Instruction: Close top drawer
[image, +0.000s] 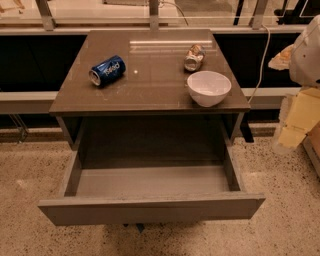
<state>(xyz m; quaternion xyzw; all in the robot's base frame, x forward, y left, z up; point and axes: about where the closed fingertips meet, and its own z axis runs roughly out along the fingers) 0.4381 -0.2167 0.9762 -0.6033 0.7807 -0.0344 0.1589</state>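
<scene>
The drawer (150, 210) stands pulled far out of the cabinet and fills the lower middle of the frame. Its shallow grey box is bare, and its flat front panel runs as a band across the bottom. The panel's long axis lies left to right, so the closing travel goes toward the top of the frame, straight back under the counter (150, 97).

The gripper (300, 117) sits at the right edge of the frame, at about mid height, as a pale yellow piece below the white arm. It is out beside the cabinet's right side and well apart from the drawer. It holds nothing that shows, and it is open.

From the gripper the drawer lies to the left and lower in the frame, with the panel's right end as the nearest part. In my judgement, a push needs the gripper brought down and round to the panel's outer face, near its middle, to keep the box from skewing.

On the counter lie a blue can (107, 70) on its side, a crushed can (194, 57) and a white bowl (209, 87), all clear of the drawer's path.
</scene>
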